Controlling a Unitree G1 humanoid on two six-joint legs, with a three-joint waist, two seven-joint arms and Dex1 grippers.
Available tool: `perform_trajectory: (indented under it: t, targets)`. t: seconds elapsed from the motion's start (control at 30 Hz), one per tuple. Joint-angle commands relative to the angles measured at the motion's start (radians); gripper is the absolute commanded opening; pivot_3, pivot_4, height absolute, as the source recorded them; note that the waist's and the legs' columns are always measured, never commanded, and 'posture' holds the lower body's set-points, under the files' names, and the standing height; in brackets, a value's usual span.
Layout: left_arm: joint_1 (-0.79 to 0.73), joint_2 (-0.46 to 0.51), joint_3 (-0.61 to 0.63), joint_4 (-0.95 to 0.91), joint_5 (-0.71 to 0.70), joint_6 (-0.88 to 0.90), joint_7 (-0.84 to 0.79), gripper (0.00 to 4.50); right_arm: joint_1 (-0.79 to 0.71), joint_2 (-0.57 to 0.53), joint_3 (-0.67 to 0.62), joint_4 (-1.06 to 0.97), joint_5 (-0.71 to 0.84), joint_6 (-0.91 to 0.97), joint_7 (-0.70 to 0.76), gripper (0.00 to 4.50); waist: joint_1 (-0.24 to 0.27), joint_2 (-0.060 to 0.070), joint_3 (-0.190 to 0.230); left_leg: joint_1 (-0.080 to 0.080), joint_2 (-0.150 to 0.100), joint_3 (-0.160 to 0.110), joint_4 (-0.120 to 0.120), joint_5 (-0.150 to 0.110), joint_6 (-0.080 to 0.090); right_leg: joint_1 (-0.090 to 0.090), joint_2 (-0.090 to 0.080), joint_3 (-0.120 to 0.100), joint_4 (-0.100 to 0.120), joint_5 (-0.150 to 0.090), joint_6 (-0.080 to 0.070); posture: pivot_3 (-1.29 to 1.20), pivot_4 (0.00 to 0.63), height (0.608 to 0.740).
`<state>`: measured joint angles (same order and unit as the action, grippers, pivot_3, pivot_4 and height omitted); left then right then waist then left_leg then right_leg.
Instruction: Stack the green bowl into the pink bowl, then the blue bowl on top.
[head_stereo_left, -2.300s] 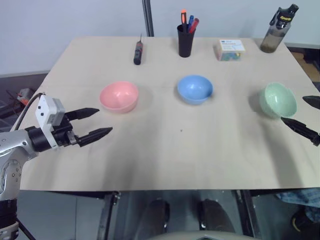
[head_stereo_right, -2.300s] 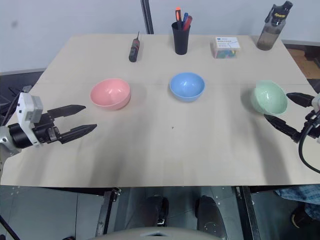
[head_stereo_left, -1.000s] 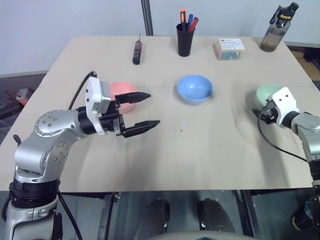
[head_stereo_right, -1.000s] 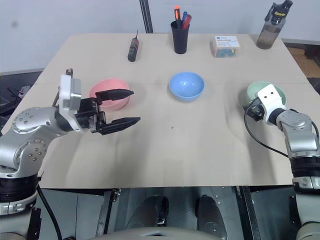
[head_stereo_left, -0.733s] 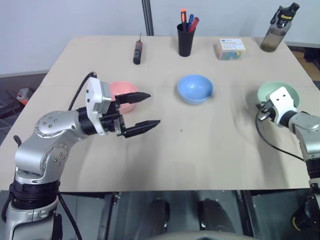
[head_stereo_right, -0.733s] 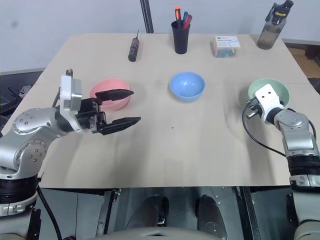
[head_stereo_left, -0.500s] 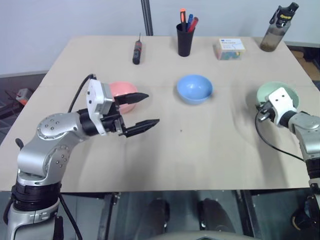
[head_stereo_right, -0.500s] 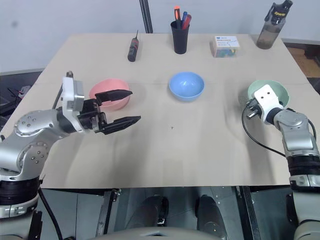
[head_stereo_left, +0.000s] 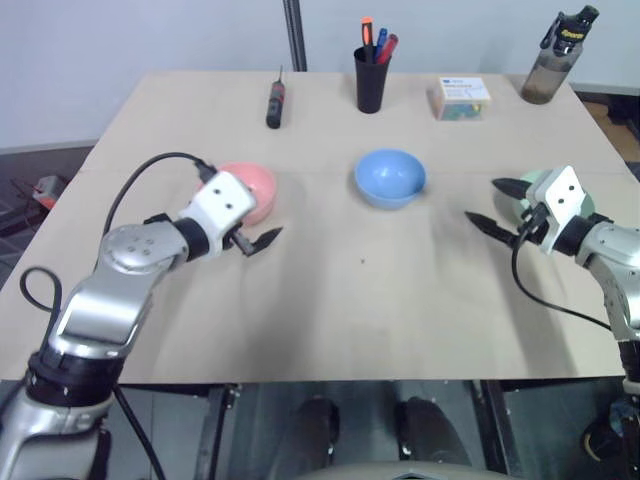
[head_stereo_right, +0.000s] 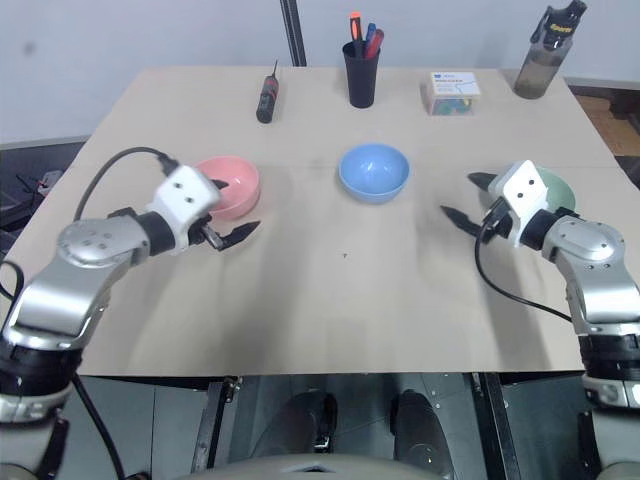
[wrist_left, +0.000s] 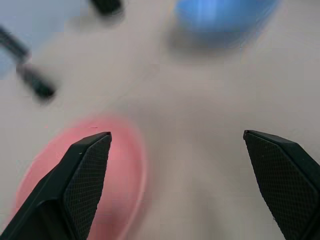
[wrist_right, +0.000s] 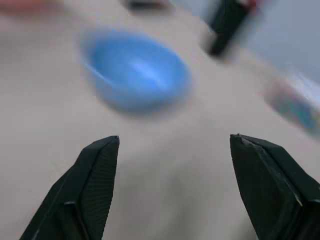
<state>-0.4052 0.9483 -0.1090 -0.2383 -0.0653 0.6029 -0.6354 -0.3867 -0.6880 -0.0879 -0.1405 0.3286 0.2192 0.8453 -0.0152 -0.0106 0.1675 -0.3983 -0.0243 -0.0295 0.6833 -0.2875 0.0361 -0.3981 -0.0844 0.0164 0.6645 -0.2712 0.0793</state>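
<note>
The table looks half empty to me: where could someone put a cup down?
The wide near strip of the table, in front of the pink bowl, blue bowl and green bowl, is bare. The far edge, with the pen cup, is crowded.

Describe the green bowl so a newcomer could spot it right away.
Start at the beige table and follow the row of three small bowls across its middle to the robot's right end. The green bowl sits there, partly hidden behind the right gripper. Its pale mint colour sets it apart from the blue bowl in the centre and the pink bowl at the left.
</note>
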Motion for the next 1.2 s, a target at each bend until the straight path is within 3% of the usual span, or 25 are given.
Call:
perform_trajectory:
  t: [0.03, 0.2, 0.23, 0.3, 0.33, 0.37, 0.4, 0.43, 0.57, 0.6, 0.83, 1.0, 1.2]
  targets:
    - [-0.049, 0.011, -0.061, 0.052, 0.117, -0.003, 0.009, 4.5, -0.025, 0.015, 0.014, -0.145, 0.059, 0.038, 0.007, 3.68, 0.001, -0.001, 0.0, 0.0, 0.0, 0.0, 0.0, 0.0, 0.0, 0.0, 0.0, 0.0, 0.0, 0.0, 0.0, 0.0, 0.15, 0.74]
    - [-0.09, 0.003, -0.107, 0.085, 0.181, -0.011, -0.017, 4.5, -0.029, 0.016, 0.032, -0.195, 0.076, 0.065, 0.019, 3.68, 0.009, -0.002, 0.001, -0.002, 0.0, -0.001, 0.001, 0.0, 0.0, 0.0, -0.001, -0.001, -0.001, 0.0, 0.0, 0.0, 0.15, 0.74]
    - [-0.097, -0.001, -0.111, 0.095, 0.188, -0.014, -0.021, 3.98, -0.027, 0.015, 0.033, -0.202, 0.078, 0.064, 0.024, 3.73, 0.009, -0.002, 0.001, -0.002, 0.0, -0.002, 0.001, 0.0, 0.0, 0.0, -0.001, -0.002, -0.001, 0.0, 0.0, 0.0, 0.15, 0.74]
    - [-0.11, -0.009, -0.116, 0.109, 0.203, -0.025, -0.028, 3.35, -0.018, 0.009, 0.033, -0.22, 0.084, 0.06, 0.04, 3.73, 0.007, -0.002, 0.001, -0.002, 0.0, -0.002, 0.001, 0.0, 0.0, 0.0, -0.001, -0.002, -0.001, 0.0, 0.0, 0.0, 0.15, 0.74]
    - [-0.116, -0.014, -0.117, 0.117, 0.209, -0.028, -0.031, 2.72, -0.016, 0.008, 0.032, -0.227, 0.087, 0.061, 0.043, 3.73, 0.006, -0.002, 0.001, -0.002, 0.0, -0.002, 0.001, 0.0, 0.0, 0.0, -0.001, -0.002, -0.001, 0.0, 0.0, 0.0, 0.15, 0.74]
    - [-0.121, -0.017, -0.119, 0.123, 0.214, -0.031, -0.034, 2.56, -0.014, 0.008, 0.031, -0.233, 0.09, 0.063, 0.044, 3.73, 0.005, -0.002, 0.001, -0.002, 0.0, -0.002, 0.001, 0.0, 0.0, 0.0, -0.001, -0.002, -0.001, 0.0, 0.0, 0.0, 0.15, 0.74]
    - [-0.123, -0.021, -0.118, 0.126, 0.217, -0.032, -0.037, 1.83, -0.013, 0.007, 0.03, -0.236, 0.093, 0.069, 0.045, 3.73, 0.004, -0.002, 0.001, -0.002, 0.0, -0.001, 0.001, 0.0, 0.0, 0.0, -0.001, -0.002, -0.001, 0.0, 0.0, 0.0, 0.15, 0.74]
    - [-0.125, -0.025, -0.117, 0.128, 0.219, -0.035, -0.039, 1.67, -0.012, 0.007, 0.029, -0.238, 0.098, 0.077, 0.046, 3.73, 0.003, -0.002, 0.001, -0.002, 0.0, -0.001, 0.001, 0.0, 0.0, 0.0, -0.001, -0.002, -0.001, 0.0, 0.0, 0.0, 0.15, 0.74]
    - [-0.133, -0.039, -0.111, 0.139, 0.229, -0.05, -0.05, 0.21, -0.01, 0.004, 0.024, -0.241, 0.121, 0.121, 0.045, 3.73, 0.003, -0.002, 0.001, -0.002, 0.0, -0.002, 0.001, 0.0, 0.0, 0.0, -0.001, -0.002, -0.001, 0.0, 0.0, 0.0, 0.15, 0.74]
    - [-0.133, -0.041, -0.109, 0.139, 0.231, -0.056, -0.052, 0.07, -0.009, 0.003, 0.023, -0.243, 0.119, 0.121, 0.045, 3.73, 0.004, -0.002, 0.001, -0.002, 0.0, -0.001, 0.001, 0.0, 0.0, 0.0, -0.001, -0.002, -0.001, 0.0, 0.0, 0.0, 0.15, 0.74]
    - [-0.134, -0.05, -0.085, 0.077, 0.179, -0.127, -0.138, 0.07, 0.004, -0.003, -0.006, -0.239, 0.155, 0.165, 0.037, 3.73, 0.004, -0.002, 0.001, -0.002, 0.0, -0.002, 0.001, 0.0, 0.0, 0.0, -0.001, -0.002, -0.001, 0.0, 0.0, 0.0, 0.15, 0.74]
    - [-0.104, -0.097, -0.052, -0.026, 0.033, -0.302, -0.259, 0.07, 0.051, 0.005, -0.05, -0.244, 0.196, 0.179, 0.017, 3.73, 0.008, -0.002, 0.001, -0.003, 0.0, -0.002, 0.002, 0.0, 0.0, 0.0, -0.002, -0.002, -0.002, 0.0, 0.0, 0.0, 0.15, 0.74]
    - [-0.128, -0.19, -0.112, 0.013, -0.065, -0.486, -0.406, 0.07, 0.104, -0.023, -0.065, -0.263, 0.179, 0.177, 0.006, 3.73, 0.005, -0.002, 0.001, -0.002, 0.0, -0.002, 0.002, 0.0, 0.0, 0.0, -0.002, -0.002, 0.0, 0.0, 0.0, 0.0, 0.15, 0.74]
